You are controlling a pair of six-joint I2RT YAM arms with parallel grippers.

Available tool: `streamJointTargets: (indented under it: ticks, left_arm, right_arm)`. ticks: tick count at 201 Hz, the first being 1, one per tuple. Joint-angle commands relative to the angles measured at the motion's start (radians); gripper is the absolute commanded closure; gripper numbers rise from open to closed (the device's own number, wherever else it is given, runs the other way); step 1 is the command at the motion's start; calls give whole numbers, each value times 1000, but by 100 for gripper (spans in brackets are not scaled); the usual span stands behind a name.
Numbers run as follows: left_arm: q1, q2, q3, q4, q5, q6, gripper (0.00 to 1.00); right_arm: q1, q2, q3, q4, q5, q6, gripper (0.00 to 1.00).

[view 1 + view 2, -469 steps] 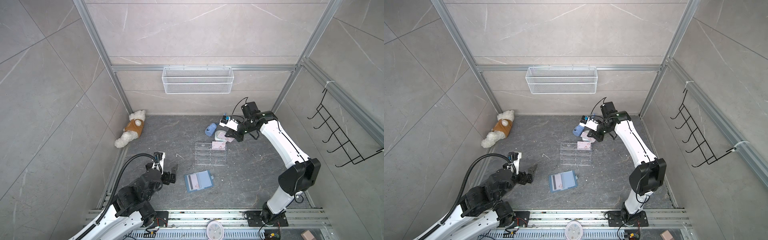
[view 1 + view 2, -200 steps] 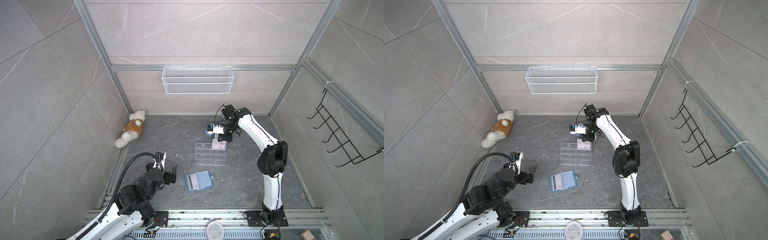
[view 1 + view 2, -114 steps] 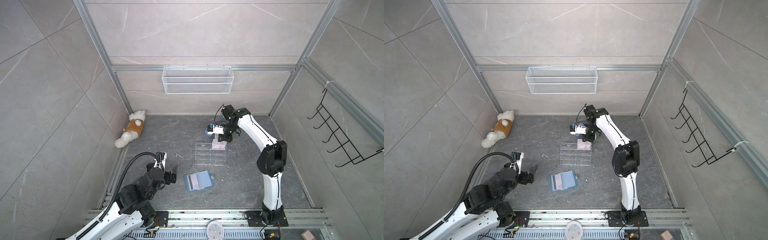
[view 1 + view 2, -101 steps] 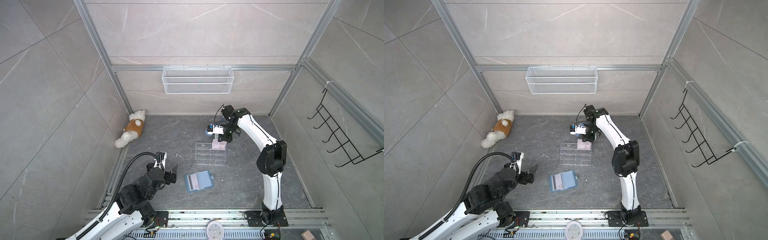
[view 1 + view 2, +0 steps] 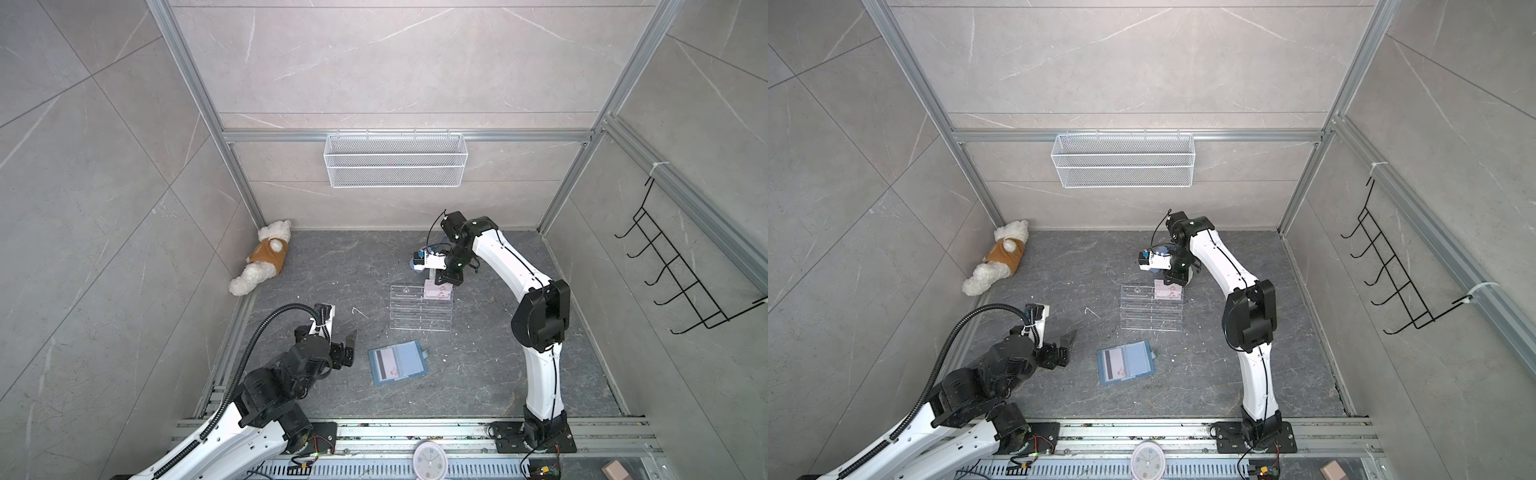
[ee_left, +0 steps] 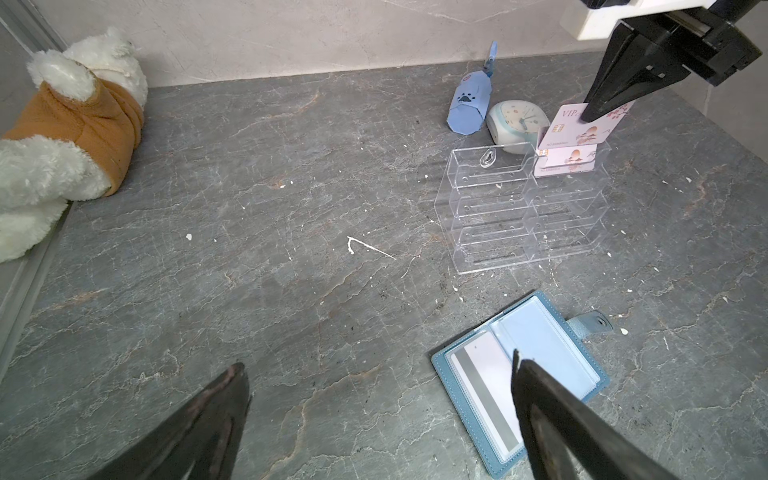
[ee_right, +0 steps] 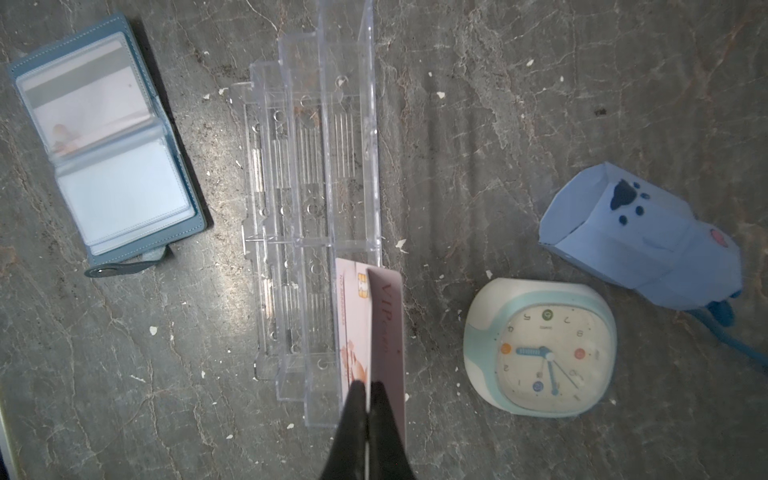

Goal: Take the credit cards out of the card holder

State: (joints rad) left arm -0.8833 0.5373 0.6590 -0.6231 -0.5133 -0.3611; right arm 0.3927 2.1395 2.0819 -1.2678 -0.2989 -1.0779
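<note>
Starting nearest us, the left gripper (image 6: pixel 378 361) hangs wide open and empty, near-left of the rack (image 5: pixel 415 316). On the rack's near side, apart from it, the holder (image 5: pixel 409 358) lies open flat, with one sleeved card (image 6: pixel 482 386) showing inside. One seated card (image 6: pixel 565 162) stands in the rack's far tier. Above that tier the right gripper (image 7: pixel 369 386) is clamped on a tilted held card (image 7: pixel 388 324), its lower edge at the slot. We judge two cards out and at least one left.
</note>
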Motion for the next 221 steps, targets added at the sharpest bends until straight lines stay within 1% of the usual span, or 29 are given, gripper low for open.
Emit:
streamJointTargets:
  ticks: [1,38,101,135,203,221]
  left_arm:
    - [-2,7,-3,34,8,24,0]
    - [-2,22,0,34,10,22,1]
    - [-3,21,1,34,17,27,1]
    - [-2,23,-1,36,19,25,0]
    - [-2,21,1,36,24,25,1]
    - [-2,21,-1,37,26,25,0]
  right_arm:
    - [11,25,30,-25,-16,-10,100]
    - [11,38,38,-34,-24,-4,100]
    - [11,44,35,-39,9,-2,100]
    - [11,40,36,-36,18,1,96]
    - [10,27,36,-25,30,27,82]
    - [11,18,42,-24,27,34,82]
